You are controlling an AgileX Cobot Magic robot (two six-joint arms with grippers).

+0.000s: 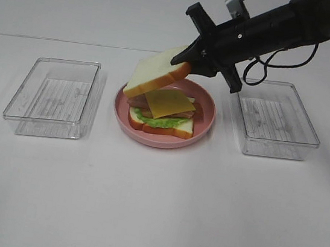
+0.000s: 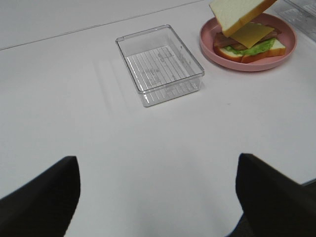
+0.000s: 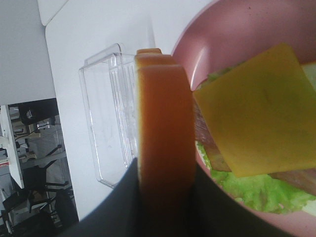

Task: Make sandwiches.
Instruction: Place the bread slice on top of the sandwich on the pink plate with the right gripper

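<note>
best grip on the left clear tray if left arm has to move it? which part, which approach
Take the left clear tray by one long side wall, coming straight down with one of the jaws inside and one outside. It sits open side up and empty, with thin upright walls, so the rim is the only graspable edge. Its base lies flat on the table, leaving no gap for a side approach. This is a judgement.

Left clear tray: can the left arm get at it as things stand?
Probably yes. The left gripper is open and holds nothing, and only bare table lies between it and the left clear tray; the right gripper works over the plate.
</note>
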